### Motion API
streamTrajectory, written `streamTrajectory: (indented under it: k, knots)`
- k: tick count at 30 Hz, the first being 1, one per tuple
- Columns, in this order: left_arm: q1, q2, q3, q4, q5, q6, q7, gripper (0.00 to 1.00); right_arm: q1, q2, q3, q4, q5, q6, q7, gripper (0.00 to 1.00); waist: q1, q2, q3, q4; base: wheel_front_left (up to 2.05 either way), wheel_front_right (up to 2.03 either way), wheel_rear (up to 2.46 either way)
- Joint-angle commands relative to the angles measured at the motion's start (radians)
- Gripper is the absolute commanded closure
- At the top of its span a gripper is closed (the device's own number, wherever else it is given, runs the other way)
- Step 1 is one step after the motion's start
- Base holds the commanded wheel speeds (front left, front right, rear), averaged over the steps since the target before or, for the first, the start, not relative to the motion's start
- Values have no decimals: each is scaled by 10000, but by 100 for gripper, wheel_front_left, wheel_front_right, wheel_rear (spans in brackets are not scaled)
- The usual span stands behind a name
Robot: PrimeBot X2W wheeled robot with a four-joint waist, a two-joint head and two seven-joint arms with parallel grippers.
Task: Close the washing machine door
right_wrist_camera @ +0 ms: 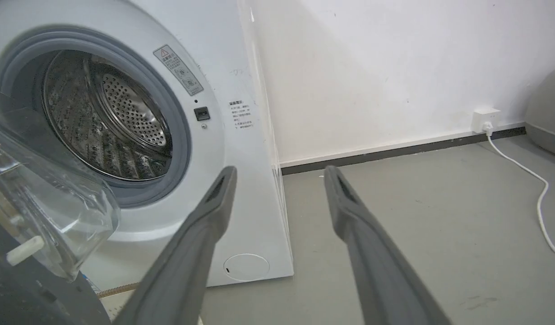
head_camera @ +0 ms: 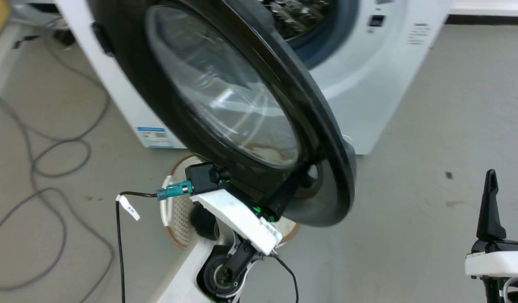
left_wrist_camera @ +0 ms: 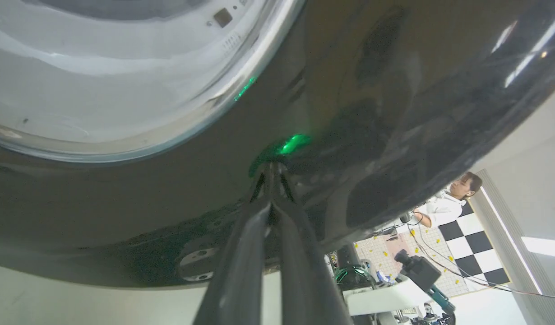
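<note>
Left tool (left_wrist_camera: 271,174), pinched closed, touches the glossy black rim of the washing machine door (head_camera: 225,92); right tool (right_wrist_camera: 279,174) spread wide.

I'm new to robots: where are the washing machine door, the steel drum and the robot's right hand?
washing machine door (head_camera: 225,97): head view, middle of its glass window.
steel drum (right_wrist_camera: 133,113): right wrist view, perforated back wall.
right hand (right_wrist_camera: 279,170): right wrist view, midway between its open fingertips.

Grey cables (head_camera: 30,151) looped on floor (head_camera: 410,176); perforated basket (head_camera: 181,214) nearby; white cord (right_wrist_camera: 516,159) plugged into wall socket (right_wrist_camera: 485,119).
</note>
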Motion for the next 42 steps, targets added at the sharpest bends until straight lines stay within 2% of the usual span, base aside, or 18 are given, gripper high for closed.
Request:
streamTrajectory:
  k: [1, 5, 13, 15, 17, 18, 20, 23, 26, 30, 34, 36, 37, 39, 42]
  knots:
    - [-334, -36, -199, 232, -49, -46, -273, 100, -156, -1, 22, 22, 106, 8, -45, 0, -1, 0, 69, -351, 0, 0, 0]
    - [-607, -50, -636, 508, -288, -46, -585, 100, -162, -1, 74, 62, 153, 8, -45, 0, -1, 0, 81, -536, 0, 0, 0]
    - [-914, 448, -1434, 601, -693, -46, -1331, 100, -85, -1, 44, 175, 233, 8, -45, 0, -1, 0, -57, -505, 0, 0, 0]
    - [-1024, 912, -1653, 904, -47, -46, -2071, 100, -32, -1, 100, 210, 270, 8, -45, 0, -1, 0, -219, -411, 0, 0, 0]
    - [-1228, 1321, -1858, 1433, 1130, 42, -2790, 100, 19, -1, 70, 230, 329, 8, -45, 0, -1, 0, -343, -335, 0, 0, 0]
    - [-1228, 1321, -1858, 1433, 1130, 42, -2790, 100, 19, -1, 70, 230, 329, 8, -45, 0, -1, 0, -343, -335, 0, 0, 0]
    - [-1444, 1531, -1960, 1816, 2416, 553, -3266, 100, 77, -1, 27, 249, 379, 8, -45, 0, -1, 0, -441, -242, 0, 0, 0]
    - [-1585, 1634, -1604, 1800, 3928, 1485, -3484, 100, 131, -1, -33, 237, 441, 8, -46, 0, -1, 0, -543, -122, 0, 0, 0]
    - [-1364, 1622, -457, 893, 5326, 2335, -3500, 100, 156, -1, -117, 224, 482, 8, -46, 0, -1, 0, -613, -14, 0, 0, 0]
    - [-769, 1920, 643, -380, 7572, 3496, -3503, 100, 138, -1, -237, 190, 477, 8, -46, 0, -1, 0, -695, 106, 0, 0, 0]
    - [66, 2020, 1630, -1404, 8827, 4182, -3504, 99, 96, -1, -340, 61, 442, 8, -46, 0, -1, 0, -785, 220, 0, 0, 0]
    - [533, 2024, 2077, -1715, 9253, 4433, -3505, 52, 32, -1, -405, -54, 494, 8, -46, 0, -1, 0, -831, 275, 0, 0, 0]
    - [768, 2046, 2266, -1817, 9460, 4519, -3505, 0, -4, -1, -384, -114, 526, 8, -46, 0, -1, 0, -849, 290, 0, 0, 0]
    - [1239, 2130, 2528, -1998, 9977, 4709, -3505, 0, -92, -1, -253, -358, 489, 8, -46, 0, -1, 0, -904, 323, 0, 0, 0]
    - [1947, 2166, 2695, -2083, 10421, 4759, -3505, 0, -152, -1, 192, -741, 406, 8, -46, 0, -1, 0, -1005, 394, 0, 0, 0]
